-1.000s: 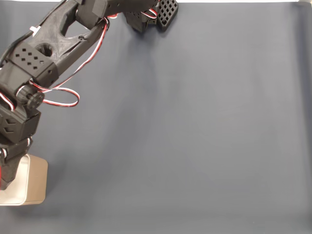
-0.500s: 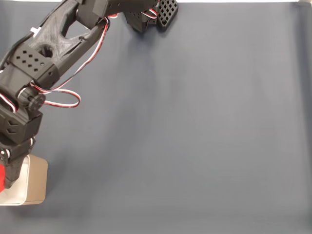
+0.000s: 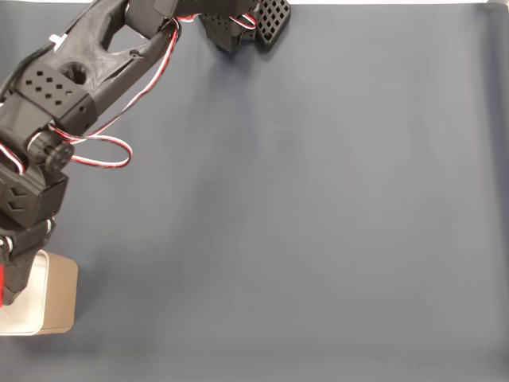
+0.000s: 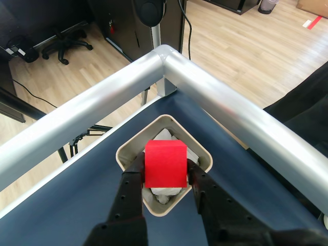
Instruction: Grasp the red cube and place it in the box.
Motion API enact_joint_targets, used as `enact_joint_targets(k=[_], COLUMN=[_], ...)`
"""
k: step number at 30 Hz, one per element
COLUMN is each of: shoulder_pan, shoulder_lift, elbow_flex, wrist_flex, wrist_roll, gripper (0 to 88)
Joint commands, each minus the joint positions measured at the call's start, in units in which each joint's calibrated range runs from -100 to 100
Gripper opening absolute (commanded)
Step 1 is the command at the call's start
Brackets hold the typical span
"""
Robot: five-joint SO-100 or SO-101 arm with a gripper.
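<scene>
In the other view, the red cube (image 4: 165,164) is pinched between my two black fingers (image 4: 132,179), so my gripper (image 4: 164,171) is shut on it. It hangs directly over the box (image 4: 124,152), a beige rounded container with white lining that sits at the table corner. In the fixed view the box (image 3: 60,294) lies at the bottom left. My arm (image 3: 71,87) reaches down over its left part. The gripper (image 3: 6,286) is at the frame's left edge, where a thin red sliver of the cube (image 3: 1,280) shows.
A dark blue mat (image 3: 318,223) covers the table, with wide free room to the right of the box. The arm's base (image 3: 262,24) stands at the top. Silver frame tubes (image 4: 220,107) meet at the corner just beyond the box, with wooden floor past them.
The arm has shifted slightly up and to the left over the box. The red of the cube came into sight at the left edge and is now a thinner sliver.
</scene>
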Motion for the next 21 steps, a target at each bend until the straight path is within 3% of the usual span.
enact_joint_targets(k=[1, 15, 21], shoulder_pan=[-0.55, -1.19, -1.41], shoulder_lift=[-5.58, -6.54, -6.88], elbow_flex=[-0.95, -0.76, -0.49], wrist_flex=[0.15, 0.15, -0.01], wrist_roll=[-0.34, -0.68, -1.07], gripper=[3.1, 4.4, 19.4])
